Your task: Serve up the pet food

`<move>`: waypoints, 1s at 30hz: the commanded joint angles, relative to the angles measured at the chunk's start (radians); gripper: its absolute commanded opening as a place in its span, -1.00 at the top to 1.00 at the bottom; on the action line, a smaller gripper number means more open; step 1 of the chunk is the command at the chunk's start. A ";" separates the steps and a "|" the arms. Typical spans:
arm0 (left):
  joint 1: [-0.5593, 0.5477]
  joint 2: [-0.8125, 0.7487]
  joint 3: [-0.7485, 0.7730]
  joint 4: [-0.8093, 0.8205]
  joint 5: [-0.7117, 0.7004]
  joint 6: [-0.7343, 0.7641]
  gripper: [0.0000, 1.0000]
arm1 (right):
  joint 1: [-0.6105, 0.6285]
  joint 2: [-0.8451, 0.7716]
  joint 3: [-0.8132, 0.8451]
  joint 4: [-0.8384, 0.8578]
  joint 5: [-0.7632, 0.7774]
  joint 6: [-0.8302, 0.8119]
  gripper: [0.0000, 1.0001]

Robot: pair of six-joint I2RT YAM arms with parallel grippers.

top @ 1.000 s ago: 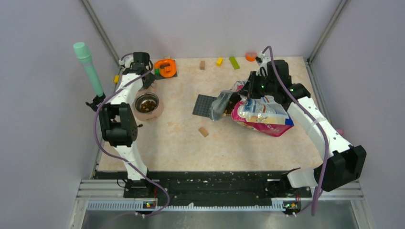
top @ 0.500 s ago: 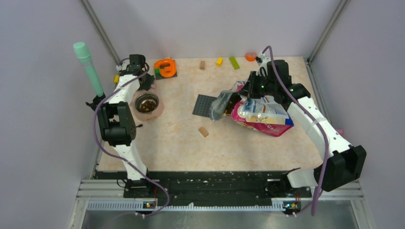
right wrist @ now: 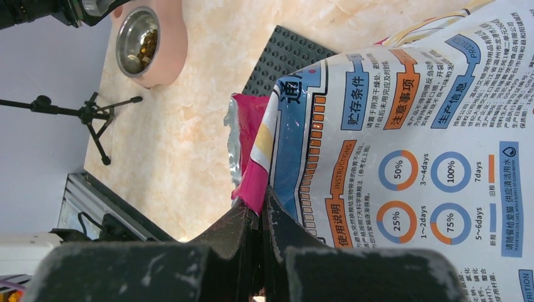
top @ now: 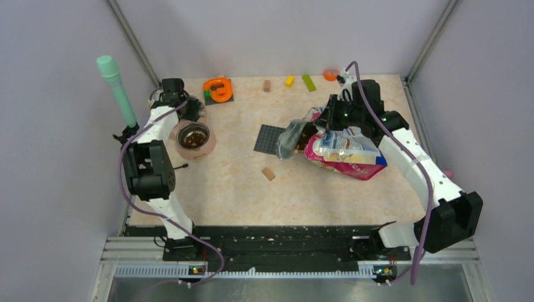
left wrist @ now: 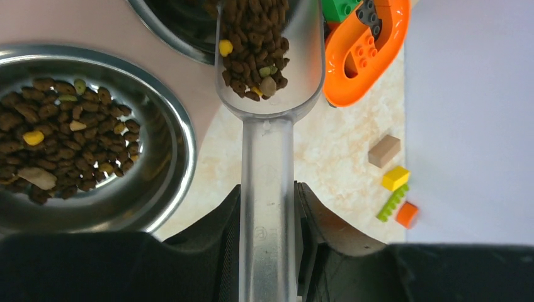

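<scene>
The brown kibble [left wrist: 255, 44] fills the cup of a clear plastic scoop [left wrist: 271, 145], and more of it, mixed with a few yellow and green pieces, lies in the steel bowl [left wrist: 182, 145] just left of the cup. My left gripper [left wrist: 267, 192] is clamped on the scoop handle, one finger on each side. An orange toy piece [left wrist: 371, 56] sits just beyond the cup, near the wall.

Well apart on the right side of the table lies the cat food bag [right wrist: 409, 157]. My right gripper [right wrist: 261, 207] is pinched tight on its pink edge. A dark grey studded plate [top: 269, 138] lies partly under the bag's mouth, between bag and bowl, and a small tan block [top: 269, 173] lies near it. Small tan [top: 267, 85], yellow [top: 289, 80] and green [top: 308, 82] blocks stand along the far edge.
</scene>
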 commanded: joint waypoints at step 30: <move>0.119 -0.101 -0.165 0.254 0.227 -0.280 1.00 | -0.002 -0.095 -0.005 0.099 -0.054 0.022 1.00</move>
